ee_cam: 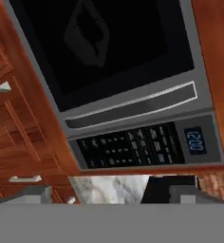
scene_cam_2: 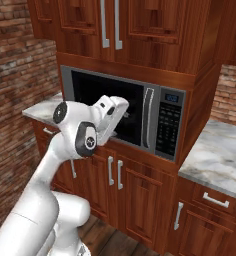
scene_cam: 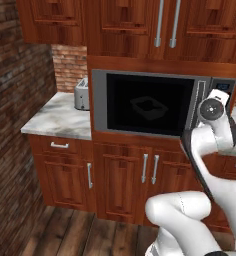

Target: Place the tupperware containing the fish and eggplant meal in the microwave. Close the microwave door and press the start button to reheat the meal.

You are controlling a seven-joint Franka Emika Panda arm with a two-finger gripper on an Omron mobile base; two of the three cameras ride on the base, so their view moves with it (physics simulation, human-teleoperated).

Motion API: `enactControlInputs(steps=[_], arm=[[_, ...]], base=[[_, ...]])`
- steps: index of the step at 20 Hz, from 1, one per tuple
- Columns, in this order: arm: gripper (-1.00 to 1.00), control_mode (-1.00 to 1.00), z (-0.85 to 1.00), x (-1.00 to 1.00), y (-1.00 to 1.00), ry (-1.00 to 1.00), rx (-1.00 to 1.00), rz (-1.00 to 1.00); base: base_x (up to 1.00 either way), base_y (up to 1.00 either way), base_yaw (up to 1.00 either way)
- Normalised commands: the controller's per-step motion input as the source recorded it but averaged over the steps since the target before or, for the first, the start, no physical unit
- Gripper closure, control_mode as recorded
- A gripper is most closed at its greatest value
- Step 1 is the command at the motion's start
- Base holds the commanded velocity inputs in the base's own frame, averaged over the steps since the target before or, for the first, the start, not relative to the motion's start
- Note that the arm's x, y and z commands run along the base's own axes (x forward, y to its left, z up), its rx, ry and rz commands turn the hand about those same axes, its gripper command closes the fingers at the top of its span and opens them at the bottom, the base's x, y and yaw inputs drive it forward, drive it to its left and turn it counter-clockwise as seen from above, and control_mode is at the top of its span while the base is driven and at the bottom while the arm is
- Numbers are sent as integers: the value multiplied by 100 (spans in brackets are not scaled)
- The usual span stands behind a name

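Left base view: the microwave (scene_cam: 160,104) sits built into wooden cabinets, its door (scene_cam: 149,103) shut. Through the black glass the tupperware (scene_cam: 150,107) shows faintly as a pale outline in the middle of the cavity; the meal inside it is too dim to make out. The arm's wrist stands in front of the microwave's right end, covering part of the keypad (scene_cam: 223,89), and the gripper itself is hidden behind it. The door handle (scene_cam: 200,104) runs vertically just left of the wrist. A toaster (scene_cam: 81,94) stands on the bench (scene_cam: 57,116) well to the left.

Right base view: the hand is raised before the lower part of the door glass, left of the handle (scene_cam_2: 148,118) and farther left of the keypad (scene_cam_2: 168,122) with its blue display (scene_cam_2: 172,98). The fingers point toward the door and are hidden by the hand, so I cannot tell whether the gripper is released or clenched. A second stretch of bench (scene_cam_2: 215,156) lies to the right.

Hand view: rolled sideways, it looks at the door (ee_cam: 104,47) from close by, apart from it. The tupperware (ee_cam: 88,35) shows dimly behind the glass. The handle (ee_cam: 133,105) and keypad (ee_cam: 133,144) lie ahead of the gripper (ee_cam: 114,192), the display (ee_cam: 194,140) reading 12:00. The finger tips (ee_cam: 180,192) sit low and blurred with nothing seen between them.
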Motion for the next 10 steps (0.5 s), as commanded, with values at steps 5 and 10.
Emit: enactControlInputs(steps=[5,10], arm=[[-100,-100,-34,-85,-65,-12,48,23],[-100,-100,-37,-62,-27,-13,40,21]], base=[[0,0,0],[0,0,0]])
